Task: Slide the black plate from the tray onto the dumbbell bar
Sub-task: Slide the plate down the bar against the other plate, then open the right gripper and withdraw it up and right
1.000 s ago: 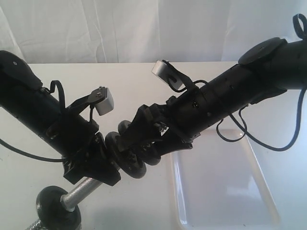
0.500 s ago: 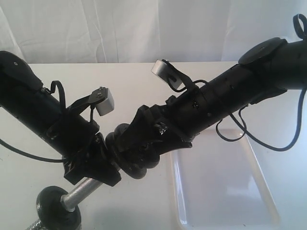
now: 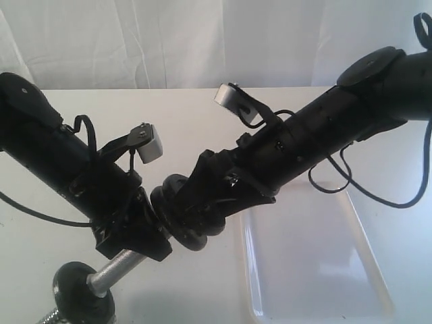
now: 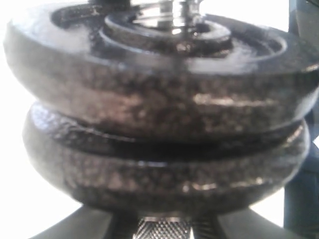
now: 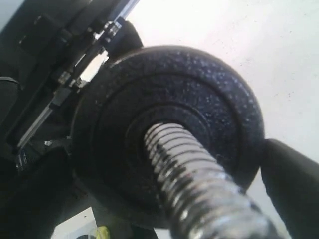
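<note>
The black plate [image 5: 169, 114] is on the dumbbell bar [image 5: 199, 179], whose threaded end passes through its centre hole. My right gripper [image 5: 164, 189] is shut on the plate's rim, one finger [image 5: 294, 184] on each side. In the left wrist view this plate [image 4: 159, 84] lies against a second black plate [image 4: 159, 174] farther down the bar. My left gripper [image 4: 162, 230] is shut on the knurled handle [image 4: 162, 233]. In the exterior view the two grippers meet at the plates [image 3: 181, 214], and the white tray [image 3: 317, 270] lies at the lower right with nothing in it.
Another black plate [image 3: 77, 289] sits on the bar's far end at the bottom left, and the chrome handle [image 3: 116, 267] shows below my left gripper [image 3: 138, 236]. A white curtain hangs behind the white table [image 3: 182, 121]. Cables loop off both arms.
My right gripper has pushed the black plate down the bar toward the left gripper, closing the gap to the other plate. The left arm has barely moved.
</note>
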